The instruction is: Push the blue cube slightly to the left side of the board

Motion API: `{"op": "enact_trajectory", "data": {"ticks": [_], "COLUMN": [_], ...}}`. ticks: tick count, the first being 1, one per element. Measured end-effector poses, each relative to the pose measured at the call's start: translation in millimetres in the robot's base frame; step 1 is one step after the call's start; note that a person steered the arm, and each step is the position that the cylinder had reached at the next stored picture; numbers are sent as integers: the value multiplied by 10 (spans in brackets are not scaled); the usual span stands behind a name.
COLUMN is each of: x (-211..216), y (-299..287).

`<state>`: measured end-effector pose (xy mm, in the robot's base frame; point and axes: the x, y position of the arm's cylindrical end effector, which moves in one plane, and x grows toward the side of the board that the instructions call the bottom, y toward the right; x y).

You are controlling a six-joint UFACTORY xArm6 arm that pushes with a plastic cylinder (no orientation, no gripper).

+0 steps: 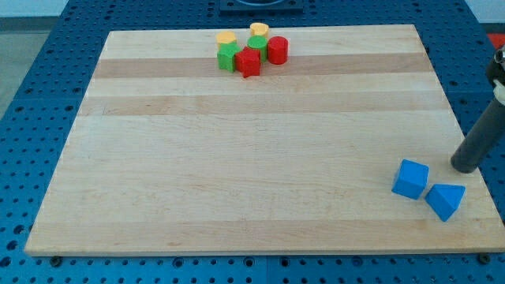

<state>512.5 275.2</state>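
Camera view shows my tip [467, 168], which has no jaws, just right of the blue cube [410, 179]; it should drop slightly and push gently leftward, missing the blue wedge [446, 199].

A wooden board [252, 142] lies on a blue perforated table [47, 95]. At the board's 12 o'clock edge sits a tight cluster: two yellow blocks [227, 37] [259, 30], two green blocks [229, 56] [258, 42], a red star-like block [248, 61] and a red cylinder [277, 50]. At 4 o'clock, near the corner, rests a blue wedge-shaped block [446, 199].
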Motion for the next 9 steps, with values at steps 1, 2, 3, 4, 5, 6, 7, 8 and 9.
{"op": "enact_trajectory", "data": {"ticks": [1,2,3,4,5,6,7,8,9], "x": [45,142,178,178,178,178,178,159,-141], "y": [-39,-122,-234,-379,-551,-712,-851,-977,-977]}}
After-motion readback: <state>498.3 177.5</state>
